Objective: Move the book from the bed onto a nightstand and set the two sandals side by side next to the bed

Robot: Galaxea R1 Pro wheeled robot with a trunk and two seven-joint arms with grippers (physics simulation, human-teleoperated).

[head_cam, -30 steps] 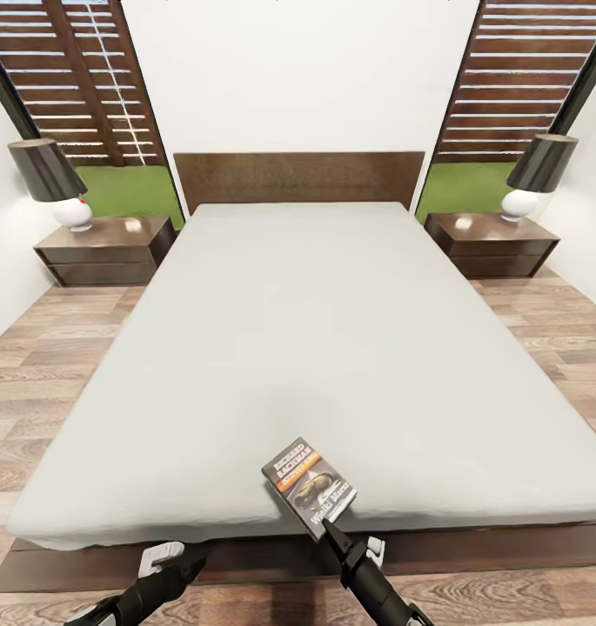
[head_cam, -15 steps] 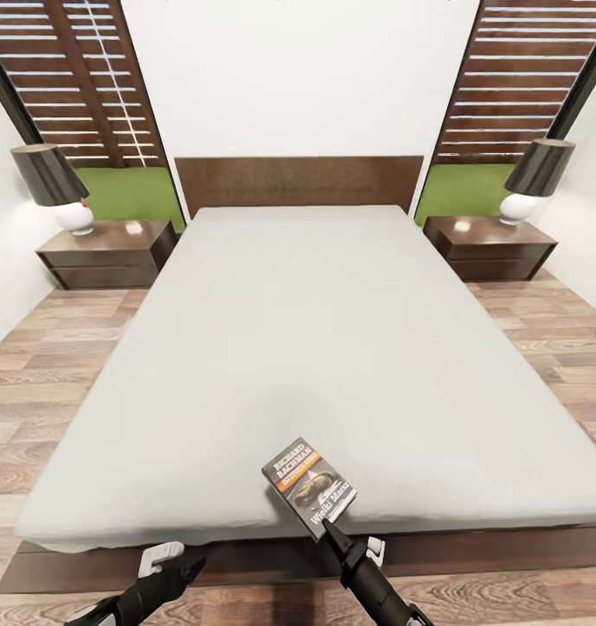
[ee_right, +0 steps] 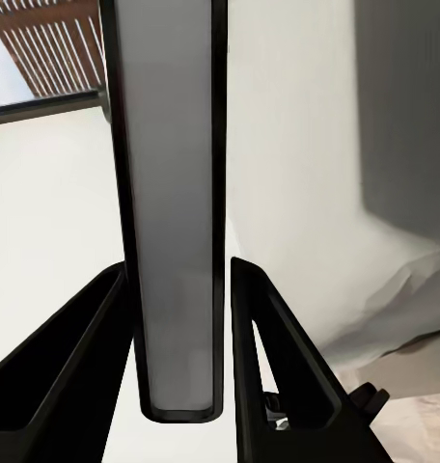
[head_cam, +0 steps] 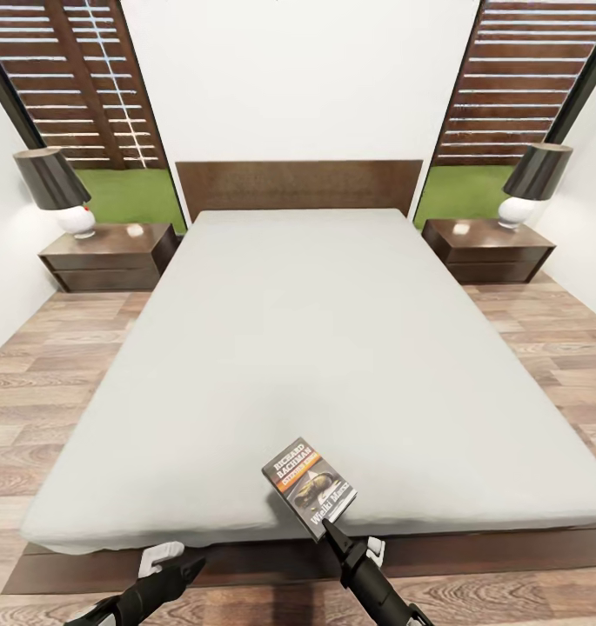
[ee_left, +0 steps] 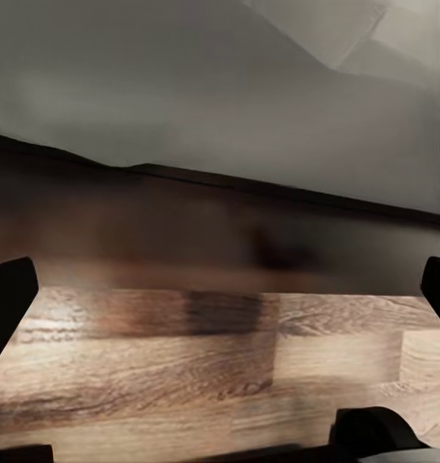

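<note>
The right gripper (head_cam: 330,526) is clamped on the near edge of the book (head_cam: 309,487), a thin glossy paperback held lifted over the near edge of the bed (head_cam: 315,348); in the right wrist view both fingers (ee_right: 268,376) pinch its pale page block (ee_right: 172,212). The left gripper (head_cam: 171,569) hangs near the floor, jaws apart and empty. Judged from this, the book is picked but not delivered: both dark, glossy nightstands (head_cam: 110,255) stand far off beside the headboard. The sandals remain to be placed.
</note>
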